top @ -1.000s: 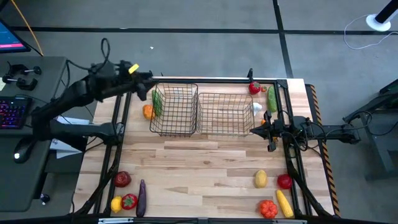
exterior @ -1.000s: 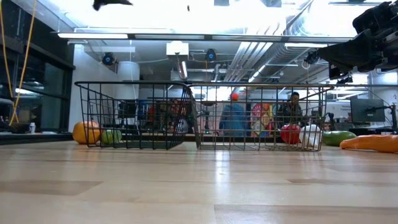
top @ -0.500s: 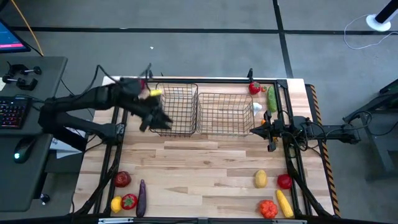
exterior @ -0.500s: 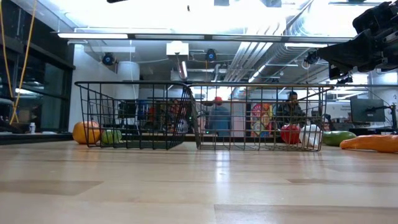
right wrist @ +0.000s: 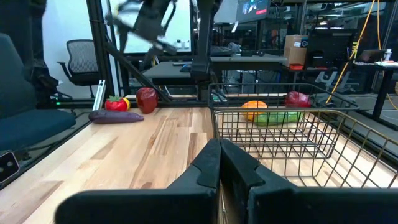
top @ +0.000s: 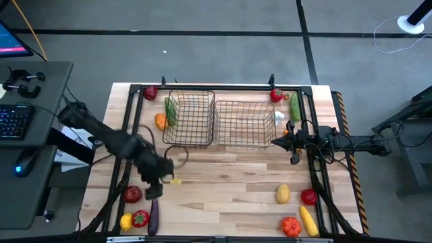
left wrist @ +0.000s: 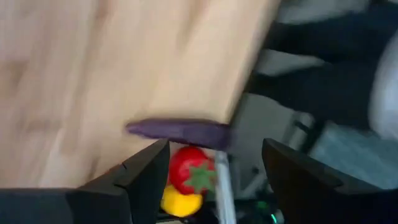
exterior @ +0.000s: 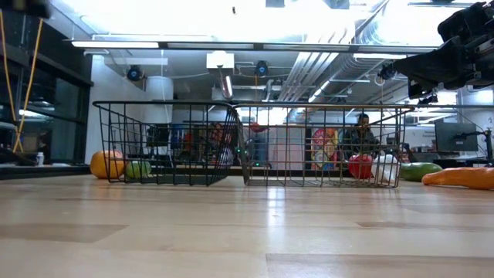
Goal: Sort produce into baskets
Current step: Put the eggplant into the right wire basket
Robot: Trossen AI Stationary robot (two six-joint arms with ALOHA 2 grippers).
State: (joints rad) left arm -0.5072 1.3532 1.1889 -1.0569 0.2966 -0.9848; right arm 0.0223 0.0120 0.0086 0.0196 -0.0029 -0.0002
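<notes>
Left wrist view catches the purple eggplant (left wrist: 177, 129) lying crosswise just beyond the left gripper (left wrist: 214, 171), whose fingers stand apart, with a red strawberry (left wrist: 189, 170) and a yellow piece (left wrist: 180, 200) between them. Nothing blocks the way. Both baskets (top: 190, 119) sit well behind those fingers, empty. Over at the wide basket's (top: 244, 123) end, the right gripper (top: 277, 142) waits, fingers together.

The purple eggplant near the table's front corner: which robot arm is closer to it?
Left. The left gripper hovers right beside the eggplant. The right gripper waits far across the table, at the wider basket.
</notes>
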